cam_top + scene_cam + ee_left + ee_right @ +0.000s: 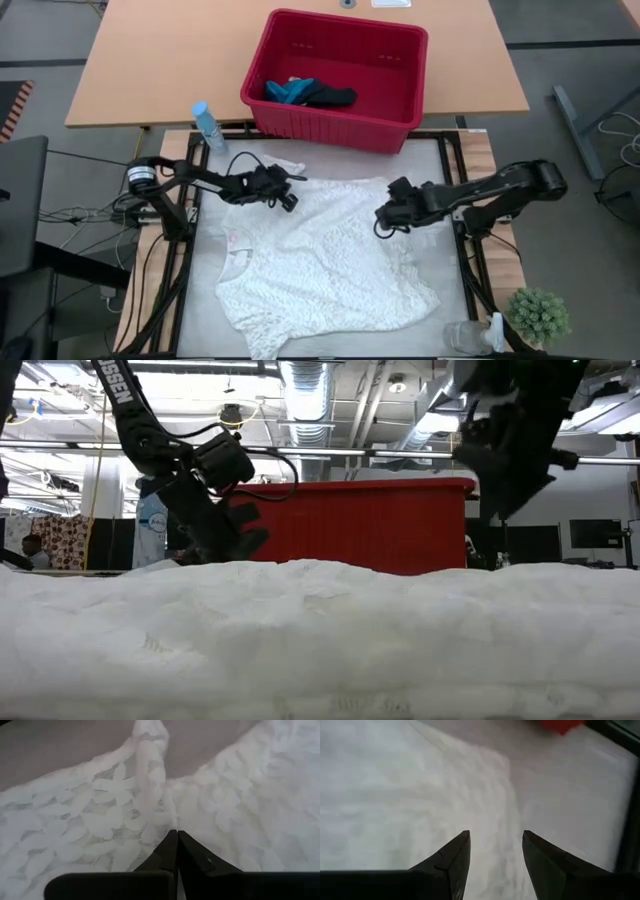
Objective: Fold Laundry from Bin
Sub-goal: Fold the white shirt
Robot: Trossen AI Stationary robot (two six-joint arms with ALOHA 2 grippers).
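A pale mat [200, 300] covers the work table, with a wooden table [150, 60] beyond it; the white lacy garment [320, 265] lies spread flat on the mat; the left gripper [290, 198] has its fingers pressed together on the garment's far-left corner; the right gripper [385, 222] hovers at its right edge, fingers apart, holding nothing; the red bin [395, 75] beyond holds teal cloth [290, 90] and dark cloth [332, 97]; a water bottle [207, 125] stands left of the bin.

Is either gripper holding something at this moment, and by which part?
The left gripper is shut on the large white lacy cloth, pinching a raised fold near its upper left edge. The right gripper is open above the cloth's right edge, holding nothing.
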